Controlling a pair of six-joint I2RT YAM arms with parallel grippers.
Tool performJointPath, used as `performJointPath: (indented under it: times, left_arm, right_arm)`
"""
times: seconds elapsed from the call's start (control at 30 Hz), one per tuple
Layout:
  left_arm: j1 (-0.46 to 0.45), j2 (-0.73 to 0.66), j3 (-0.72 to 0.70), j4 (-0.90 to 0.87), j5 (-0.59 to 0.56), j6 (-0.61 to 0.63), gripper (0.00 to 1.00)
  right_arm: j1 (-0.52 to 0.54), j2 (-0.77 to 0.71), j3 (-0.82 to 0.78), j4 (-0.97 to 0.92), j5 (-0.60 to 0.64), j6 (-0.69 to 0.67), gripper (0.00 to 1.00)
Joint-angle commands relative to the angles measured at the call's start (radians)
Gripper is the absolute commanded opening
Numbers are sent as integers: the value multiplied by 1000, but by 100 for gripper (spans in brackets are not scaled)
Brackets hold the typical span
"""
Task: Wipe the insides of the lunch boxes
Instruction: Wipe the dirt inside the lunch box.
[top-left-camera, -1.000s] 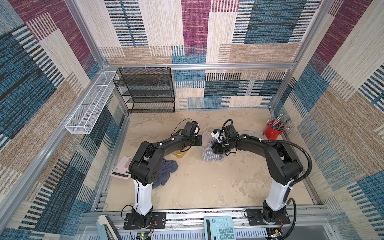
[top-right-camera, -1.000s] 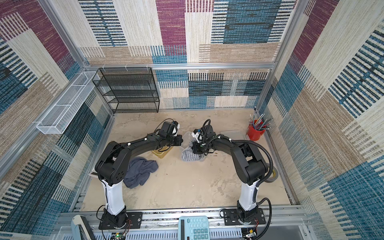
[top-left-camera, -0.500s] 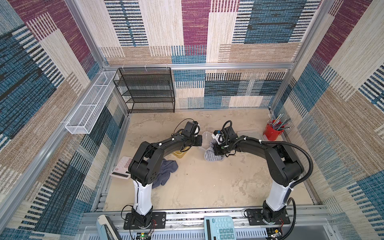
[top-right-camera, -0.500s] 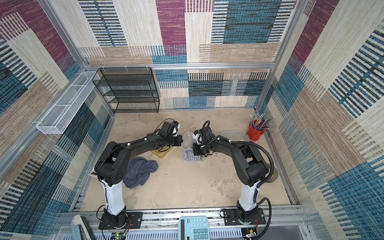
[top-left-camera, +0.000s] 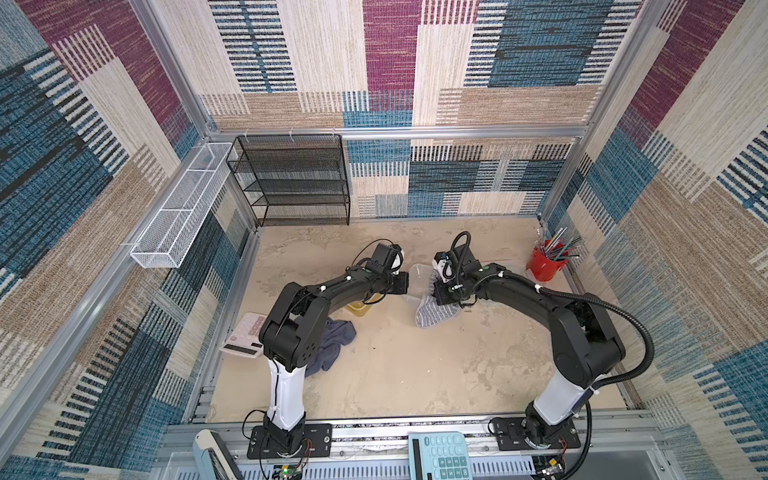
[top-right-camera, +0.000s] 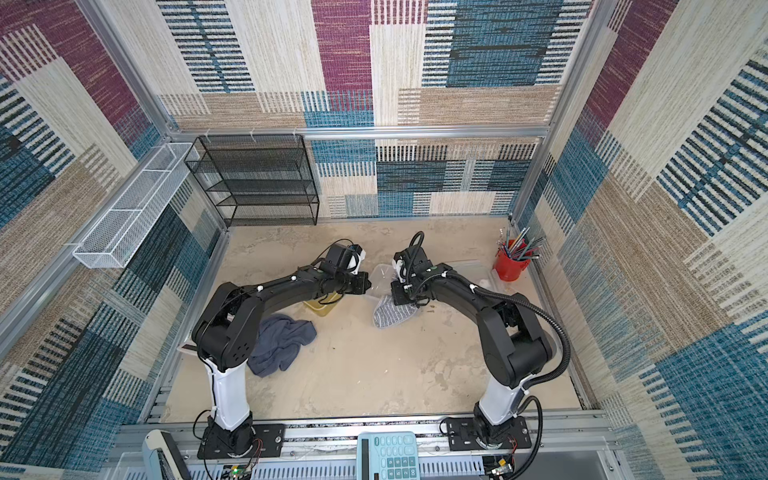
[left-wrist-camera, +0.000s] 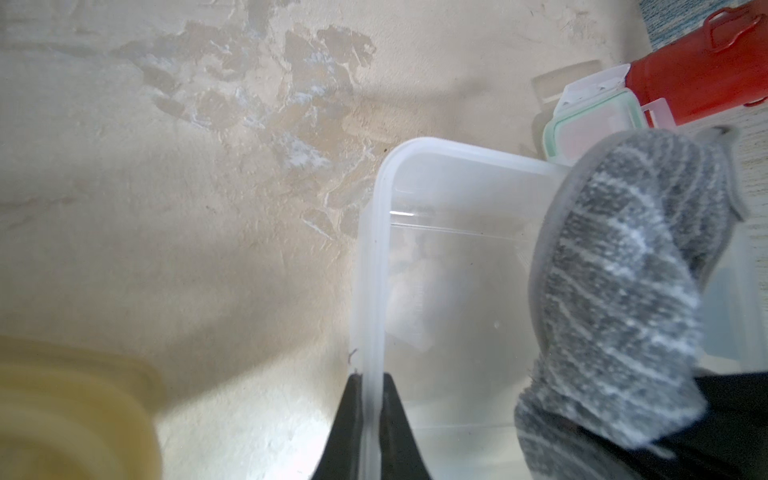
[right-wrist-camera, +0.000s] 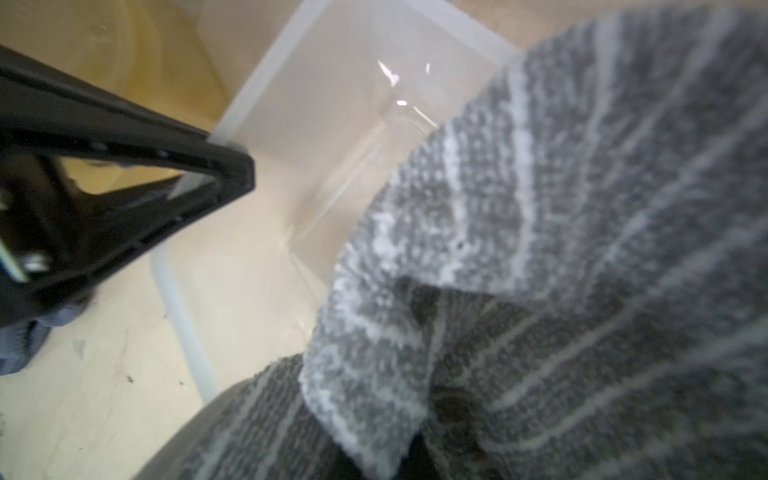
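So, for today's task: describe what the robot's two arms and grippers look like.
The left arm and right arm are matte black with rounded joints, white lower segments and black base plates. Thin cables with white ties run along both; a thick ribbed black hose loops beside the right one. The left gripper has black, tapering wedge-shaped fingers.

Robot lab test cell: aluminium frame (top-left-camera: 395, 131), patterned textile wall panels (top-left-camera: 390, 50), left arm (top-left-camera: 291, 320), right arm (top-left-camera: 582, 345) bolted to rail (top-left-camera: 365, 434).
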Motion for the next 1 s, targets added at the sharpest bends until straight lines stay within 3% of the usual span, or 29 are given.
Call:
performJointPath:
  times: [0.0, 0.3, 0.6, 0.77, 0.97]
  left_arm:
    - [0, -5, 9, -18, -5, 27, 0]
    - [-5, 3, 15, -52, -26, 58, 0]
    - [-6, 22, 21, -77, -43, 82, 0]
    - [-10, 24, 27, -80, -32, 81, 0]
    - [-17, 9, 24, -86, -25, 110, 0]
  right_arm:
    - [0, -36, -3, 95, -55, 62, 0]
    - [0, -256, -1, 120, -22, 71, 0]
    - [0, -413, 48, 126, -136, 61, 0]
    - [0, -456, -79, 301, 82, -29, 0]
    - [2, -439, -225, 550, 171, -105, 0]
